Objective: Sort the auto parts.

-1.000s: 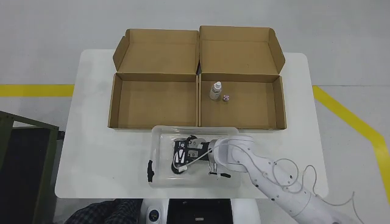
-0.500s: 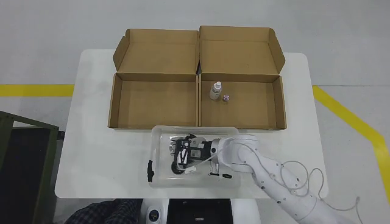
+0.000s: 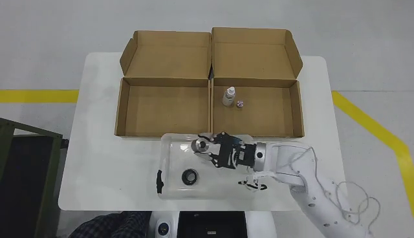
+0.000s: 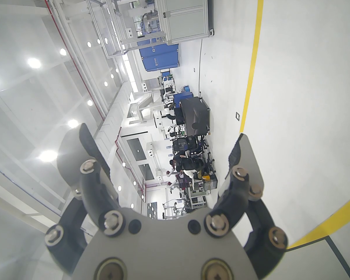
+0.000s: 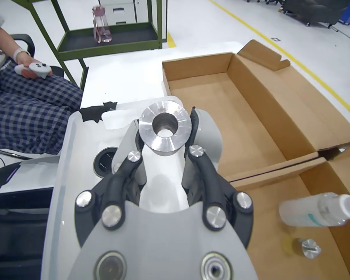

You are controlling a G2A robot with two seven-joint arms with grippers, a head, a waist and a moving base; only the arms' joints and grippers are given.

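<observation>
**Item: metal ring** [image 5: 164, 128] (squat, silver, with one wide bore). It was located in the top view just below centre, at the upper edge of the clear bin [image 3: 169, 167], close to the front walls of the two boxes.

**Orientation:** the flat face and bore opened upward, so the bore axis stood near upright with a slight tilt and ran crosswise to the fingers. The ring was wider than tall, so it had no real long axis.

**Holder:** the right claw [image 5: 164, 131] was closed partway onto the ring's outer wall, one finger on each side. In the top view its arm entered from the lower right.

**Step, as judged:** the pick was done and the carry to a box was in hand. The next move called for clearing the cardboard front wall, settling over the chosen floor and then spreading the fingers. Which box suits this ring could not be told.

**Also in the bin:** a black round part [image 3: 190, 176], at the lower left of the ring.

**Left box** [image 3: 165, 108]: left of centre.

**Right box** [image 3: 284, 112]: right of centre, holding a spray bottle [image 3: 228, 96] and a small metal piece [image 3: 240, 104] just beside it.

**Left claw** [image 4: 163, 152]: spread wide, gripping nothing and pointing out at the hall.

**Support:** white table [image 3: 97, 141].
</observation>
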